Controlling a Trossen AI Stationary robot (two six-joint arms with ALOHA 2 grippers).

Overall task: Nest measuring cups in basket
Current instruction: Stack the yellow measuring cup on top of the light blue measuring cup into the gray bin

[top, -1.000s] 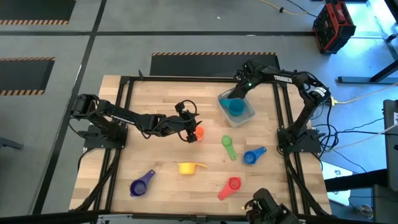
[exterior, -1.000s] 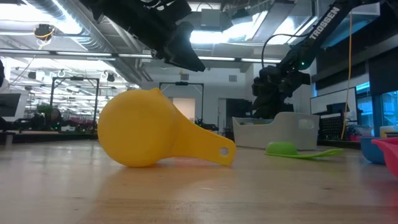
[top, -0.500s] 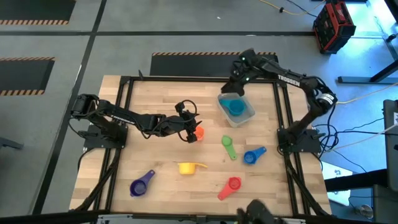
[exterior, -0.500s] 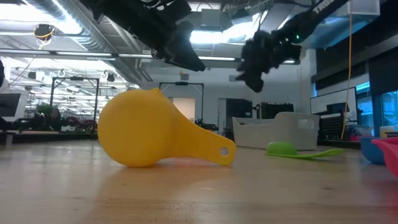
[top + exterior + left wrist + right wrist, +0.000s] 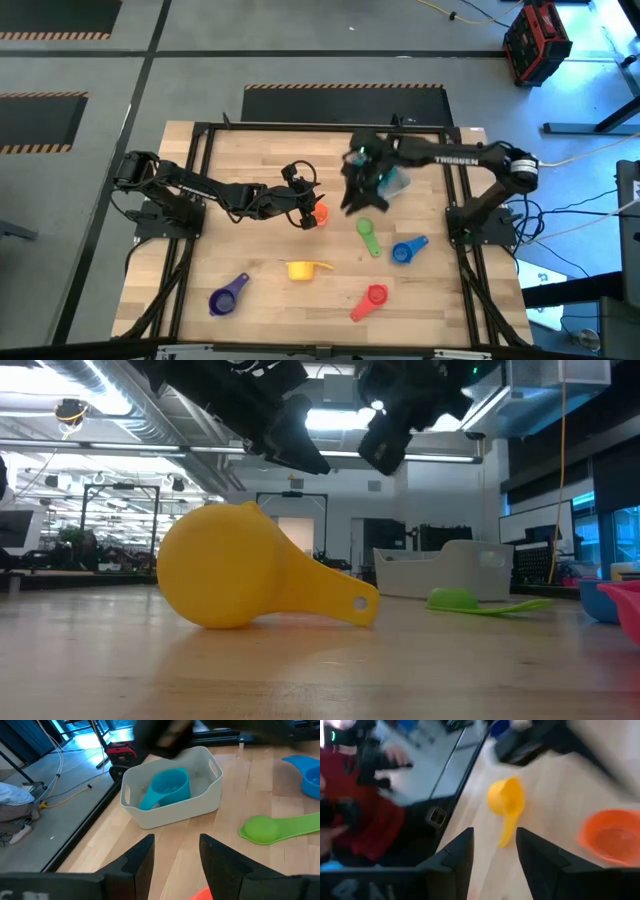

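We see a light blue cup [image 5: 167,787] inside the pale grey basket [image 5: 200,805]. Yellow [image 5: 303,269], green [image 5: 367,236], red [image 5: 372,298] and purple [image 5: 227,297] cups dot the light wood surface [image 5: 260,245].

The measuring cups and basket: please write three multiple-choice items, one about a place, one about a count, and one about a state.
1. Where is the light blue cup?
A. In the basket
B. Beside the yellow cup
C. In the left claw

2. How many cups lie on the bare table, outside the basket?
A. Four
B. Six
C. Seven

3. What is the state of the right claw?
A. Shut on the green cup
B. Shut on the basket
C. Open and empty

Answers: 1 A, the left wrist view shows it inside the tub. 2 B, the high view shows orange, green, dark blue, yellow, purple, red. 3 C, its fingers stand apart with nothing between.
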